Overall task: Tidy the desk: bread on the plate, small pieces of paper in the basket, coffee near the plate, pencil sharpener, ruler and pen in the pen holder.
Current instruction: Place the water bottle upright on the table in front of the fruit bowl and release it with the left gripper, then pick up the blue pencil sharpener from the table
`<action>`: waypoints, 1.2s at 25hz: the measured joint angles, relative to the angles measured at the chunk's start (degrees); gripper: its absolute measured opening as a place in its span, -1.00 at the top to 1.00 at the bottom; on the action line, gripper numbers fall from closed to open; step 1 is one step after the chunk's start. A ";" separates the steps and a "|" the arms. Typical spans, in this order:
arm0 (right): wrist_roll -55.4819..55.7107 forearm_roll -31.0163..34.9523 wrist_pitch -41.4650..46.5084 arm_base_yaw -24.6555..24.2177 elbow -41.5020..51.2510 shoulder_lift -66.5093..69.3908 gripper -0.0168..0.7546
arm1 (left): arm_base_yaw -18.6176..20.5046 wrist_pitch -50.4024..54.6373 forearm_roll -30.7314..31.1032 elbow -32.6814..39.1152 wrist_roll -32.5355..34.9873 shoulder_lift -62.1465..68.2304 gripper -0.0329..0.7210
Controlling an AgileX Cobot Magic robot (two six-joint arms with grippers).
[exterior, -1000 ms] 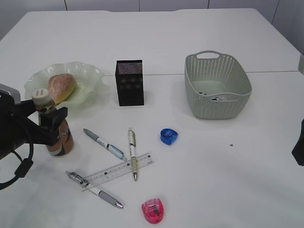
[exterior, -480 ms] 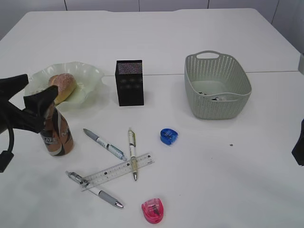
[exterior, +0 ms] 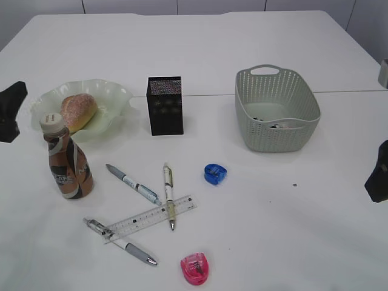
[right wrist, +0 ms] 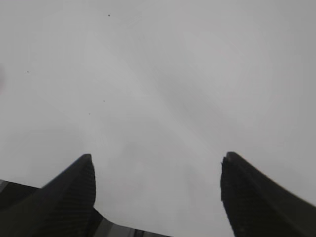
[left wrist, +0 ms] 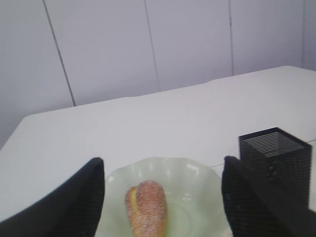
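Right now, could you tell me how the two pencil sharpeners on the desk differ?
The blue sharpener lies mid-desk, in front of the basket; the pink sharpener sits at the near edge. The blue one is beyond the ruler, the pink one nearer than it. Both are small, rounded, and still outside the pen holder.

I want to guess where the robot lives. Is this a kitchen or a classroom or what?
Probably an office or lab desk set up for practice: a plain white desk with pens, a ruler and a black pen holder, pale wall panels behind.

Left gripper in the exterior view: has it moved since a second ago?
Yes. The left gripper has pulled back left and up, away from the coffee, which stands free beside the plate. Its jaws are open and empty.
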 joint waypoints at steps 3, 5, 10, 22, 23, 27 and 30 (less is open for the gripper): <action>0.00 0.09 0.00 0.00 0.00 0.00 -0.54 | 4.68 1.47 0.00 0.00 -0.75 0.00 -0.48; 0.00 0.09 0.00 0.00 0.00 0.00 -0.54 | 7.32 2.36 0.00 0.00 -2.56 0.00 -0.46; 0.00 1.82 -0.37 0.00 0.00 0.00 -0.54 | 9.97 9.87 2.37 0.00 -5.03 -0.24 -0.45; 0.00 5.80 -0.37 0.00 0.05 0.00 -0.54 | 9.97 46.55 2.49 0.18 -5.53 -15.86 -0.45; 0.00 6.37 -0.37 0.00 0.05 0.00 -0.54 | 9.97 51.01 2.26 0.18 -5.73 -17.00 -0.45; 0.00 7.90 -0.37 0.00 0.14 0.00 -0.54 | 9.97 65.70 -1.06 -0.24 -8.60 -21.58 -0.45; 0.00 8.82 -0.26 0.00 0.03 0.00 -0.54 | 9.97 78.06 -4.11 -3.97 -9.12 -23.14 -0.43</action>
